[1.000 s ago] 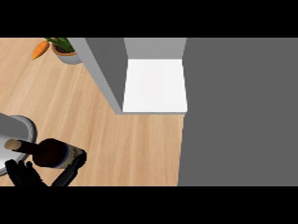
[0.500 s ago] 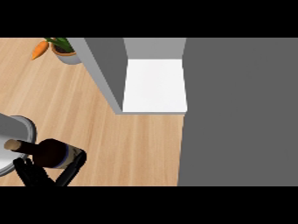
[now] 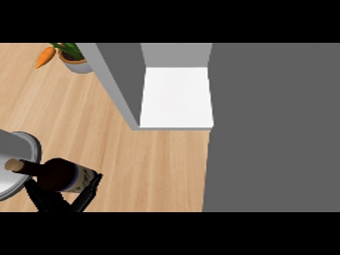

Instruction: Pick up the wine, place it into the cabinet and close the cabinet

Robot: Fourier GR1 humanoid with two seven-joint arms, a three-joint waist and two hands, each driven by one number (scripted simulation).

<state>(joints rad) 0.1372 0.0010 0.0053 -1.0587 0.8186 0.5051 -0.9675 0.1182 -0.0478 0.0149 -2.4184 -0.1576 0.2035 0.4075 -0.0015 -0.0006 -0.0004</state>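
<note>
Dark glass wine bottle (image 3: pixel 61 175) sits at lower left, pinched by the left hand (image 3: pixel 55 198), neck pointing left. Its target, the open cabinet (image 3: pixel 176 97), lies up and right.

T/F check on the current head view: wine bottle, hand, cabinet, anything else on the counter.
1. The wine bottle is held by a hand near the view's lower left. True.
2. The bottle already stands on the cabinet's white shelf. False: it is over the wooden counter, apart from the cabinet.
3. The cabinet is open, its white shelf showing. True.
4. A carrot lies beside a small potted plant at upper left. True.
5. Both hands hold the bottle. False: only one hand shows.
</note>
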